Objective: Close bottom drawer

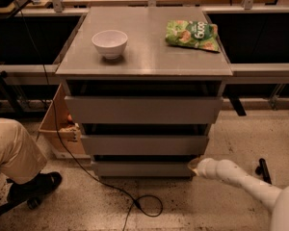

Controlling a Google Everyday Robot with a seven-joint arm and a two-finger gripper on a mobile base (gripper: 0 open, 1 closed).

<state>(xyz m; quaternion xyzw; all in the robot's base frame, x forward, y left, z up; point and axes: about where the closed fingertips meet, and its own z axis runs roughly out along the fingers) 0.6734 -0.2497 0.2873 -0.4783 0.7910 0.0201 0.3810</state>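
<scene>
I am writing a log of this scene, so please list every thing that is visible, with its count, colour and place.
cabinet: one, grey, centre, three drawers
bottom drawer: one, grey, lowest in the cabinet
bowl: one, white, cabinet top, left
snack bag: one, green, cabinet top, right
cardboard box: one, brown, floor, left of cabinet
cable: one, black, floor in front
person's leg: one, beige trousers, black shoe, far left
robot arm: one, white, lower right
claw: one, pale, at the bottom drawer's right end
</scene>
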